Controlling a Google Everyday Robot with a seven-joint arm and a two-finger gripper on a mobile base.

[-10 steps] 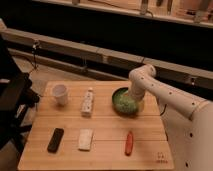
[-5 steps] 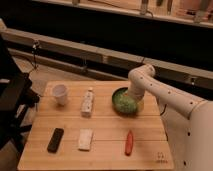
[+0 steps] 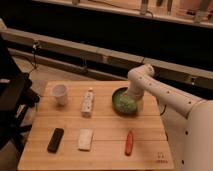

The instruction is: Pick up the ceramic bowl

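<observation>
The gripper [image 3: 128, 100] is over the rim of the ceramic bowl [image 3: 121, 104], jaws spread wide, nothing held.

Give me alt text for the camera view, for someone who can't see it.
A white robot arm reaches down over a green ceramic bowl at the back right of a wooden table, its tool at the bowl's far rim. Also on the table: a white cup, a small white bottle, a black device, a white block and a red object.
</observation>
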